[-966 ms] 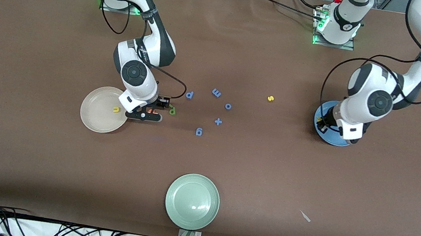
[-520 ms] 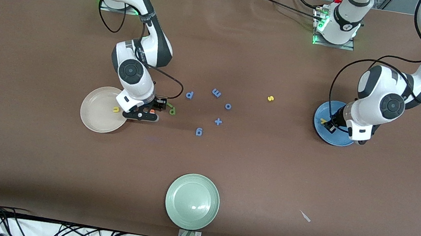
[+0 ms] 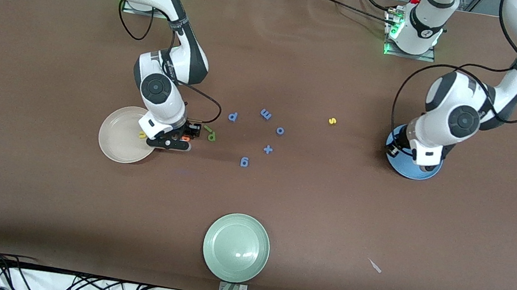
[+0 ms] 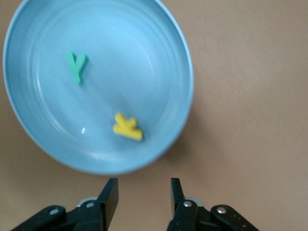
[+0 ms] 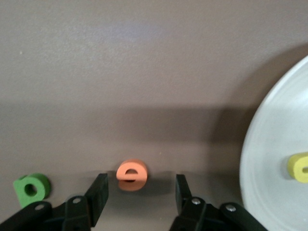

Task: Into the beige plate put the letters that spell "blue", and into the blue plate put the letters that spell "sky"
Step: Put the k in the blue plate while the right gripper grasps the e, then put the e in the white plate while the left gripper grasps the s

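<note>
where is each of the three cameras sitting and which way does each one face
Front view: high across the table, facing both arms' bases, over the whole table.
Left wrist view: on the left arm's wrist, looking down past the open left gripper at the blue plate holding y and k.
Right wrist view: on the right wrist, looking down past the open right gripper at the orange e.
Shared: the beige plate shows in front and right wrist views.
</note>
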